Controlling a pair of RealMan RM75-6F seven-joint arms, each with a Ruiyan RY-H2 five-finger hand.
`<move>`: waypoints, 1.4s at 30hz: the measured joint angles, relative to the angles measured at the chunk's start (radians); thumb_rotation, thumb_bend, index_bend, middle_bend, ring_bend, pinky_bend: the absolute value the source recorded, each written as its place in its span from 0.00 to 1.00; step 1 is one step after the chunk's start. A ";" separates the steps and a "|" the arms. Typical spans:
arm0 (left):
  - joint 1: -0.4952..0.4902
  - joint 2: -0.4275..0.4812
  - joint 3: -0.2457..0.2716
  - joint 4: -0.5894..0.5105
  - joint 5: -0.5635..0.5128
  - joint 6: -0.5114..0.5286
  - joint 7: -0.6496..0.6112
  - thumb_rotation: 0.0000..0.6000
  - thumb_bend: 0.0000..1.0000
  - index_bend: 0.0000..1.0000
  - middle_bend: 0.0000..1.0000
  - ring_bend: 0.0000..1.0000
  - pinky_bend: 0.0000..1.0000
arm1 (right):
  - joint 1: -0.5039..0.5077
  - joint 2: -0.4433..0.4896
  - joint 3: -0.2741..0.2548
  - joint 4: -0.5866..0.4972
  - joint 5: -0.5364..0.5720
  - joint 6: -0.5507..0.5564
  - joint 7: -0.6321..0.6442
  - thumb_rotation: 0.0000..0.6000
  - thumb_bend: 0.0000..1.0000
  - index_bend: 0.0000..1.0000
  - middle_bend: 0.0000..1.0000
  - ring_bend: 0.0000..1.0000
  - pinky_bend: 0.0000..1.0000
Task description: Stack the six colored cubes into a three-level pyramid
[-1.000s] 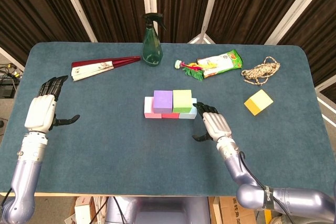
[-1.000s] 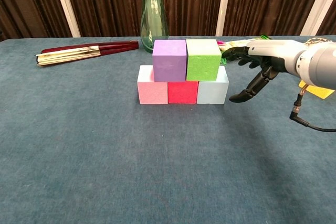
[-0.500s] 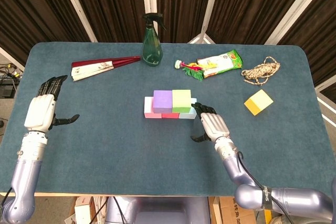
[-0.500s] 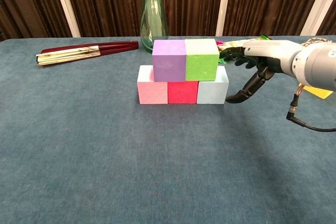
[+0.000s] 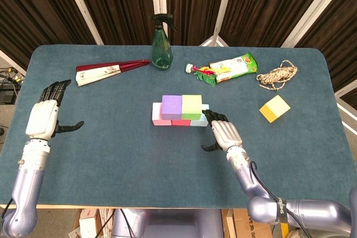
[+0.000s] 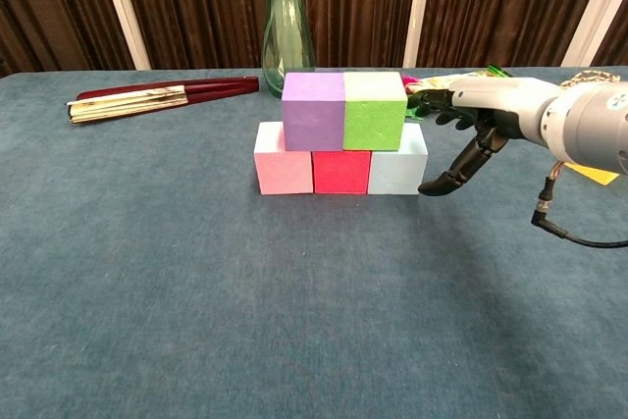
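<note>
Under my right hand (image 5: 224, 135) is blue felt-like table (image 5: 111, 137), soft and grippy, so cubes shouldn't skid. Dark curtains behind. Stack sits just left of that hand: pink cube (image 6: 283, 157), red cube (image 6: 340, 171), pale blue cube (image 6: 396, 166) as base, purple cube (image 6: 312, 110) and green cube (image 6: 374, 110) on top. Hand holds nothing, fingers spread, fingertips (image 6: 432, 186) right by the pale blue one. Yellow cube (image 5: 274, 108) lies well off to its right. They look light and rigid; I'd pinch opposite flat faces. Left hand (image 5: 44, 118) idle, spread, holding nothing.
</note>
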 measured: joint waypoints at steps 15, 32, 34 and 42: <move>0.003 0.000 -0.004 -0.005 0.000 -0.001 0.003 1.00 0.18 0.00 0.06 0.01 0.00 | -0.010 0.008 -0.010 -0.002 0.003 0.021 -0.011 1.00 0.27 0.00 0.00 0.00 0.00; 0.011 0.006 -0.007 -0.013 0.016 0.008 0.000 1.00 0.18 0.00 0.06 0.01 0.00 | -0.068 0.129 -0.006 0.040 -0.025 0.053 0.020 1.00 0.27 0.00 0.00 0.00 0.00; 0.012 0.006 -0.008 -0.015 0.019 0.010 0.000 1.00 0.18 0.00 0.06 0.01 0.00 | -0.076 0.146 -0.003 0.072 -0.014 0.036 0.032 1.00 0.27 0.00 0.00 0.00 0.00; 0.011 -0.001 -0.006 -0.016 0.027 0.015 0.013 1.00 0.17 0.00 0.06 0.01 0.00 | -0.079 0.164 0.001 0.225 0.072 -0.060 0.046 1.00 0.27 0.00 0.00 0.00 0.00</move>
